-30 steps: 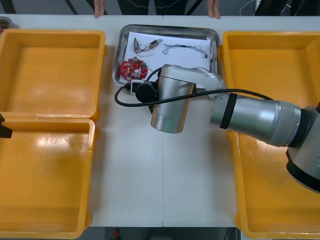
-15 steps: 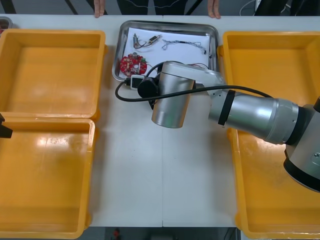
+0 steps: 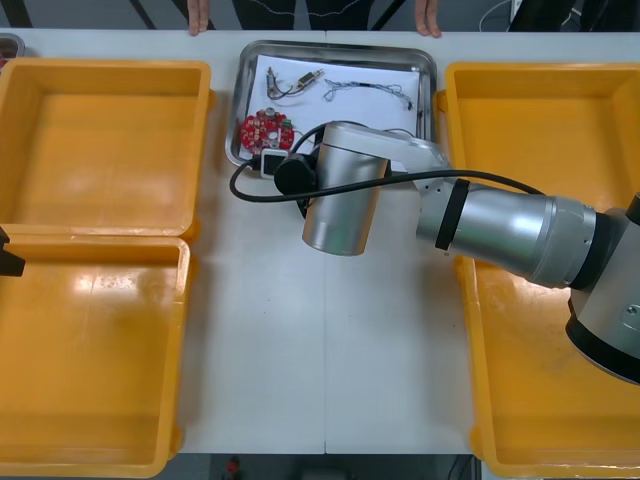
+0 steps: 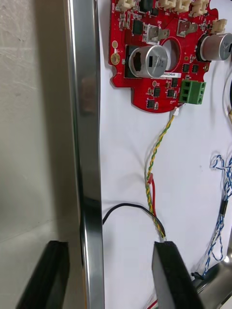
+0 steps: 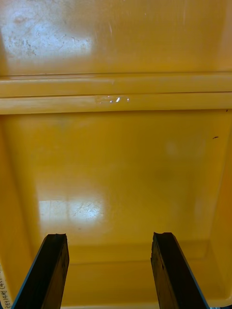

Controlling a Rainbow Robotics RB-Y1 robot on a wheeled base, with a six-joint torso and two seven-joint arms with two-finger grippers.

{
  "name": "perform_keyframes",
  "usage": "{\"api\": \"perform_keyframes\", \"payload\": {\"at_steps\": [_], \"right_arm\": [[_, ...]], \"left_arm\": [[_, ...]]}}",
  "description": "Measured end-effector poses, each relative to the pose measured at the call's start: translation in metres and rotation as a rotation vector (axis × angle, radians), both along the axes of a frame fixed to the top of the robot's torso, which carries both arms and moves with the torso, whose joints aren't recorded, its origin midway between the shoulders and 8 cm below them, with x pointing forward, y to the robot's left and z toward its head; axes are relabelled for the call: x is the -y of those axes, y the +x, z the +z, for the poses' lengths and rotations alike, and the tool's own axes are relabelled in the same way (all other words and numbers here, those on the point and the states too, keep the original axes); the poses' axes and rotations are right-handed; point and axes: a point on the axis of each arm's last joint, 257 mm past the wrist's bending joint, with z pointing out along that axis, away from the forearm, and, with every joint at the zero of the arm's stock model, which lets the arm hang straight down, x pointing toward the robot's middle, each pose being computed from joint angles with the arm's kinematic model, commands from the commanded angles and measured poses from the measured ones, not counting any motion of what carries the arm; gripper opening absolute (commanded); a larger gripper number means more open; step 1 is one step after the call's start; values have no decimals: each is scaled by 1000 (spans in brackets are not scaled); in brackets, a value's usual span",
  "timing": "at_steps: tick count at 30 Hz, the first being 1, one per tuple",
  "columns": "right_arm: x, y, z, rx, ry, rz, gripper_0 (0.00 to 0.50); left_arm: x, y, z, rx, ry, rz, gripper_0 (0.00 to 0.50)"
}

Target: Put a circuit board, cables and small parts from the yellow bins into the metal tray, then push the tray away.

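At the far left, the left gripper hangs idle over a deep yellow plastic bin, fingers wide apart and holding nothing. In the middle, the shiny rectangular metal tray sits slightly farther from the robot than a second ago, near the far edge of the light table. It carries the round red circuit board and the twisted blue and white cable on its white lining. The right gripper, spread and gripping nothing, straddles the tray's near rim, one finger outside and one inside. The loading looks finished and the push done.
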Motion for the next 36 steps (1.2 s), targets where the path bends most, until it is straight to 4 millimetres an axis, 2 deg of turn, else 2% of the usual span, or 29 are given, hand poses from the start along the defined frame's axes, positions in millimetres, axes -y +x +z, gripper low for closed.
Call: {"api": "perform_keyframes", "payload": {"at_steps": [8,15,19,23,27,32,36], "right_arm": [[13,-6,12,-26,12,-83,500],[8,-45,30,-119,86,-134,500],[12,-72,42,-156,118,-163,500],[26,-102,45,-209,169,-203,500],[54,-131,43,-274,242,-297,500],[62,-141,58,-271,484,-410,500],[70,-143,71,-264,571,-426,500]], "left_arm": [[0,0,0,0,0,0,500],[0,0,0,0,0,0,500],[0,0,0,0,0,0,500],[0,0,0,0,0,0,500],[0,0,0,0,0,0,500],[0,0,0,-1,0,0,500],[0,0,0,-1,0,0,500]]}}
